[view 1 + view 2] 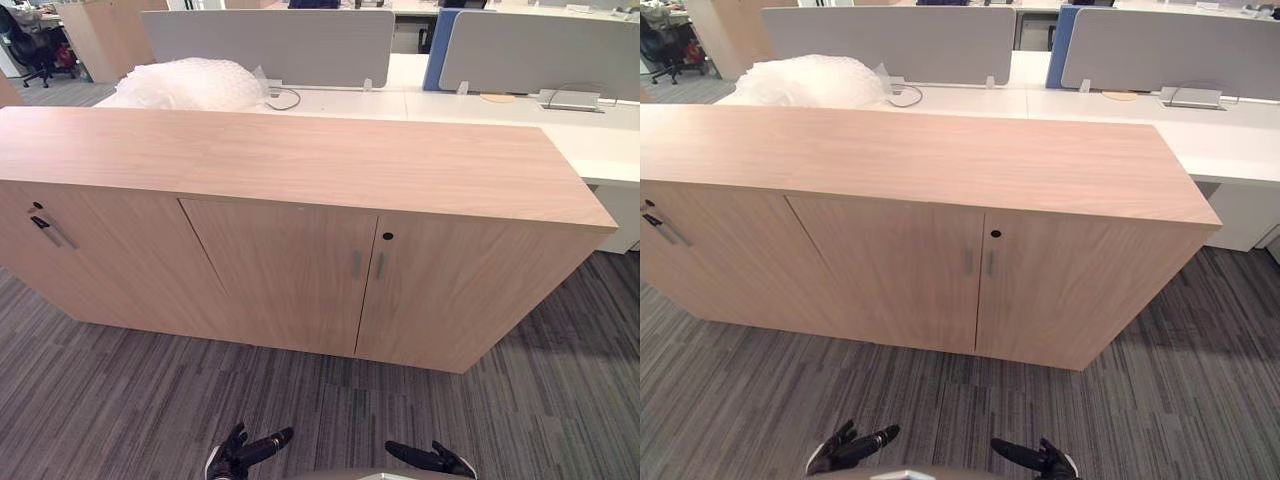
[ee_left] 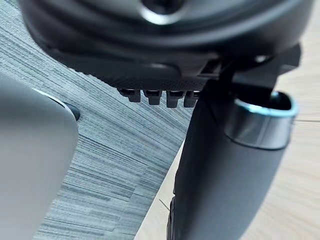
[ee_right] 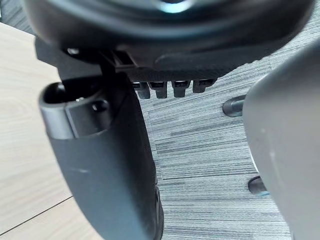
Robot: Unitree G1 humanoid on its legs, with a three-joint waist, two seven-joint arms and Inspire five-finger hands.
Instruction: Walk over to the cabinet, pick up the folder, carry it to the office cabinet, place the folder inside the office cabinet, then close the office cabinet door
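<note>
A long, low light-wood cabinet (image 1: 300, 160) stands right in front of me, across the grey carpet. Its doors are all shut. The middle pair of doors meets at two slim metal handles (image 1: 366, 265), with a dark keyhole (image 1: 388, 236) just above them. A third door at the far left has a handle and lock (image 1: 45, 228). My left hand (image 1: 240, 452) hangs low at the view's bottom edge, open, fingers relaxed and holding nothing. My right hand (image 1: 430, 458) hangs beside it, also open with nothing in it. In the wrist views each thumb (image 2: 225, 165) (image 3: 100, 165) points toward the other hand.
Behind the cabinet are white desks (image 1: 480, 110) with grey divider screens (image 1: 270, 45). A heap of bubble wrap (image 1: 190, 85) lies on the left desk. A black office chair (image 1: 25, 45) stands far back left. Striped grey carpet (image 1: 520, 400) lies between me and the cabinet.
</note>
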